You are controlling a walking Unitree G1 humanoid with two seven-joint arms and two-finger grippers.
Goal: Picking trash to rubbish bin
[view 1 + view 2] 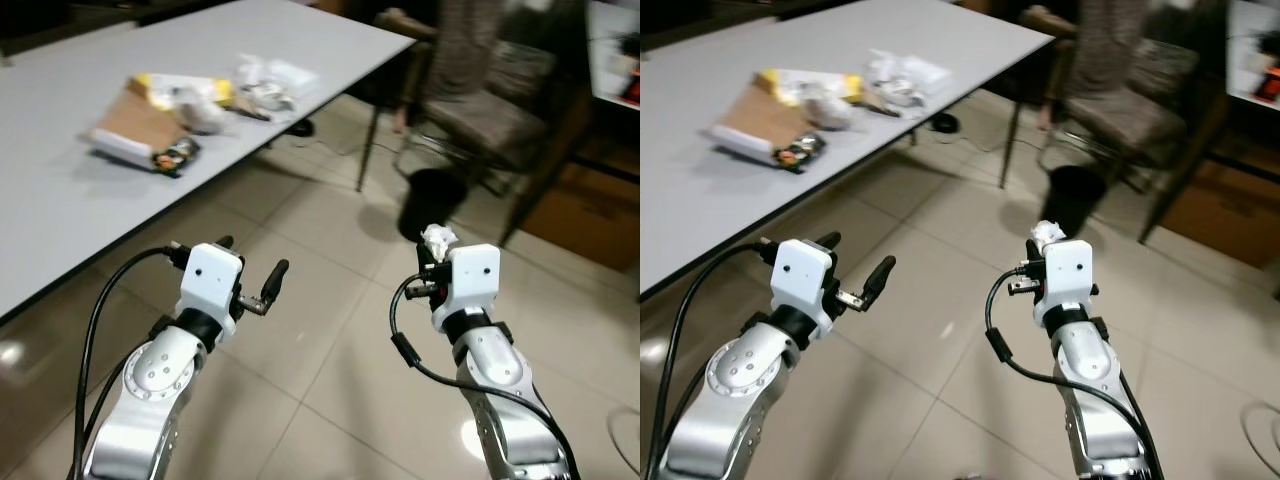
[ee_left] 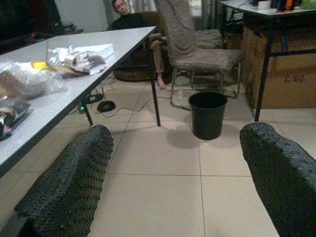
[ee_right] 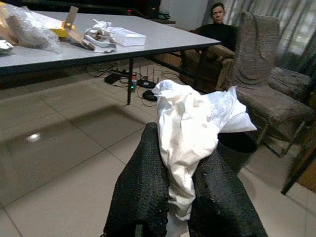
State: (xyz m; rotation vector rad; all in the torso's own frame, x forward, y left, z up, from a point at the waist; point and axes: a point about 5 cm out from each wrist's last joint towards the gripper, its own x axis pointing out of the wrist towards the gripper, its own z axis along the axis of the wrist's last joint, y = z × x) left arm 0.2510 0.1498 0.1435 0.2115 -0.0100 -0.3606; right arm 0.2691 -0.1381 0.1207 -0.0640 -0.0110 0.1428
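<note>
A long pale grey worktop (image 1: 60, 190) runs along the room's left side, well to the left of a round black plastic rubbish bin (image 1: 432, 203) standing on the beige tiled floor (image 1: 320, 330). On the worktop, far from the bin, lies a heap of litter: a flat brown cardboard piece (image 1: 135, 125), crinkled clear plastic wrappers (image 1: 200, 108) and white paper scraps (image 1: 270, 80).

Nearer the bin, the robot's left gripper (image 1: 252, 285) is raised over the floor, its jaws spread wide apart and empty.

Next, just short of the bin, the right gripper (image 3: 170, 197) has its jaws closed on a crumpled white tissue wad (image 3: 190, 118). The wad looks very light, soft and easily squashed, unlikely to slip; the pinch sits at its lower end, and that seems enough. Its long axis runs along the jaws, with the loose bulk sticking out beyond the tips towards the bin.

Beyond the bin stand grey upholstered chairs (image 1: 480, 110), and a seated person (image 3: 217, 29) is behind them.
</note>
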